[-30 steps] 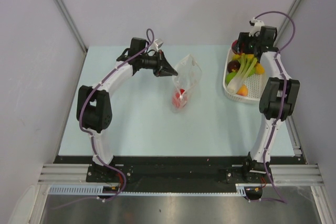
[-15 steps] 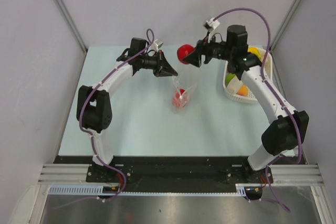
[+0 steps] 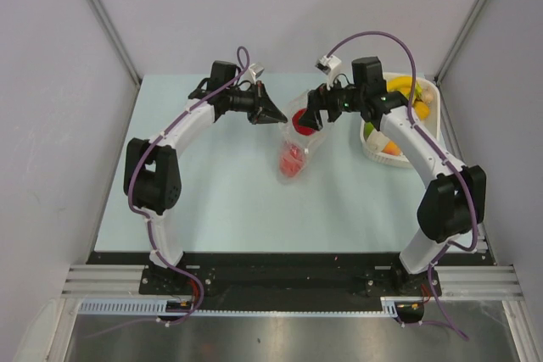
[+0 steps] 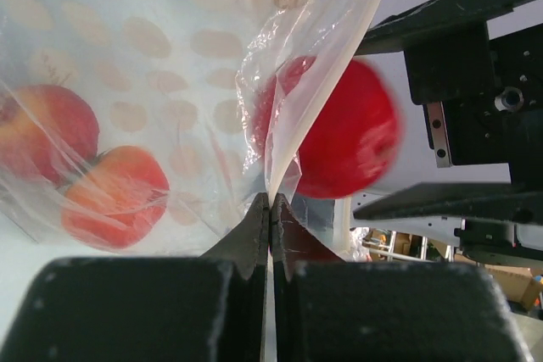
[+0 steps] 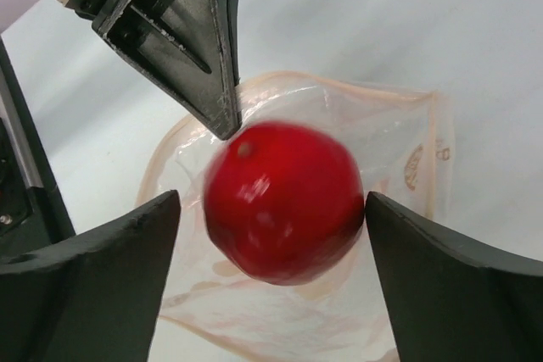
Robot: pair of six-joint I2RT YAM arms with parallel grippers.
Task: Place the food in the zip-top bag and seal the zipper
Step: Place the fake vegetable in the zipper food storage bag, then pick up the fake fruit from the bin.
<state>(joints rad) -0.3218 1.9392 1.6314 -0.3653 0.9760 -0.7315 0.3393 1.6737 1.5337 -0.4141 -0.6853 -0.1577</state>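
One red fruit (image 5: 284, 209): we see it loose inside spread right gripper (image 3: 307, 116), above zip-top bag (image 3: 297, 150) mouth; left gripper (image 4: 270, 209) pinches bag rim.

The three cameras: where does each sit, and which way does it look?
Top external: above and behind, looking down on the table; both arms show.
Left wrist: rides that wrist, looking along the left gripper pinching the zip-top bag.
Right wrist: rides that wrist, looking past the right gripper into the bag.
Shared: all show the red fruit at the bag's mouth.
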